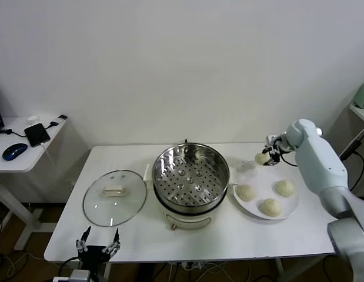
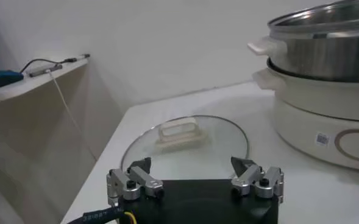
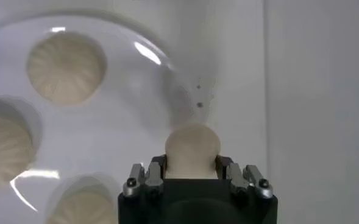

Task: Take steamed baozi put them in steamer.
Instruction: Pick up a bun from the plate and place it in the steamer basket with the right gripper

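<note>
My right gripper (image 1: 265, 156) is shut on one cream-white baozi (image 1: 262, 158) and holds it in the air above the far edge of the white plate (image 1: 252, 208), to the right of the steamer. In the right wrist view the held baozi (image 3: 192, 149) sits between the fingers (image 3: 150, 173). Three more baozi (image 1: 247, 192) (image 1: 284, 187) (image 1: 270, 207) lie on the plate. The shiny steel steamer (image 1: 191, 177) with its perforated tray stands open at the table's middle. My left gripper (image 1: 99, 245) is open and empty, parked at the table's front left edge.
The round glass lid (image 1: 114, 197) with a beige handle lies flat to the left of the steamer; it also shows in the left wrist view (image 2: 185, 146). A side desk (image 1: 23, 147) with a phone and mouse stands at far left.
</note>
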{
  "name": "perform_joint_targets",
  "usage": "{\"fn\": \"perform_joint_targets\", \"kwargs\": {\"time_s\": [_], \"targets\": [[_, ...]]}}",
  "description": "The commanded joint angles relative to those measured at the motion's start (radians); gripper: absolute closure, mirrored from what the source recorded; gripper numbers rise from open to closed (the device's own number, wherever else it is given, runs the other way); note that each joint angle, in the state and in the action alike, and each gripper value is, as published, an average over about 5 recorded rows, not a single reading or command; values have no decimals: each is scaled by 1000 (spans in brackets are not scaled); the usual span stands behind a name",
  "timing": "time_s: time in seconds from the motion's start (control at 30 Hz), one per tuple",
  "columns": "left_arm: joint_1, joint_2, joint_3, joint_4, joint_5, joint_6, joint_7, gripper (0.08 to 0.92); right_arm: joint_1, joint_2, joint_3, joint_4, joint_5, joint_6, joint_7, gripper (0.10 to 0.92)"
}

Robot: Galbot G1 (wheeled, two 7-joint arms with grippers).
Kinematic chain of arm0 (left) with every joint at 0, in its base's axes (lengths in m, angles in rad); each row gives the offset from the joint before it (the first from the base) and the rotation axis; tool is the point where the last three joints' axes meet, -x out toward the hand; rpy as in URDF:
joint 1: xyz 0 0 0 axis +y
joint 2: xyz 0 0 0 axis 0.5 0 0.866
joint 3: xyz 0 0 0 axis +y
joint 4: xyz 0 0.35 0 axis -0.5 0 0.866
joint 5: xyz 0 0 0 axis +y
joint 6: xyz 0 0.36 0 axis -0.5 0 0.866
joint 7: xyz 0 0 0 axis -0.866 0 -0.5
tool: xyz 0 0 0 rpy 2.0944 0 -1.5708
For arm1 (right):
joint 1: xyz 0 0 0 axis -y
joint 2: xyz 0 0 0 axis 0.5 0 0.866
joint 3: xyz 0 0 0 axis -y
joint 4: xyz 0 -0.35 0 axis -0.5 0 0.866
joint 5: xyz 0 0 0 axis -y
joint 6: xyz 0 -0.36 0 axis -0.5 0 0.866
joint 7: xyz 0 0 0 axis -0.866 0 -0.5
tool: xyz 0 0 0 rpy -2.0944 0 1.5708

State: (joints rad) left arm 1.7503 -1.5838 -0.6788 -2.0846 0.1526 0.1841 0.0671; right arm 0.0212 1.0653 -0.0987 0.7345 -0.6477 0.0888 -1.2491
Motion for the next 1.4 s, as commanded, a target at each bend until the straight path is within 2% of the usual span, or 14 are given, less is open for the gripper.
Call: {"fn": "perform_joint_targets", "kwargs": {"time_s": [0.03, 0.2, 0.3, 0.4, 0.5, 0.6, 0.87, 1.23, 1.4], "targets": [[-7, 1, 1, -8, 17, -2, -7, 177, 176, -61, -249, 154, 311, -81, -159, 475], [-9, -9, -1, -36, 12, -1, -11, 177, 366, 44, -409, 67, 416, -65, -255, 474], [-6, -15, 0, -45, 7, -4, -17, 177, 436, 143, -468, -23, 484, 11, -277, 474], [-3, -19, 1, -49, 6, -6, -22, 177, 491, 231, -546, -114, 599, 142, -270, 474], [-4, -27, 2, -51, 6, -6, -24, 177, 528, 292, -645, -177, 709, 338, -258, 474], [-7, -39, 2, -52, 6, -5, -26, 177, 543, 342, -719, -220, 756, 518, -264, 474], [-15, -62, -10, -45, 1, 0, -28, 177, 471, 407, -733, -197, 653, 775, -286, 471], [-18, -65, -12, -56, -1, 2, -28, 177, 334, 370, -753, -22, 505, 784, -285, 474], [-21, -66, -12, -52, 0, 0, -30, 177, 294, 379, -697, -30, 389, 784, -242, 471]]}}
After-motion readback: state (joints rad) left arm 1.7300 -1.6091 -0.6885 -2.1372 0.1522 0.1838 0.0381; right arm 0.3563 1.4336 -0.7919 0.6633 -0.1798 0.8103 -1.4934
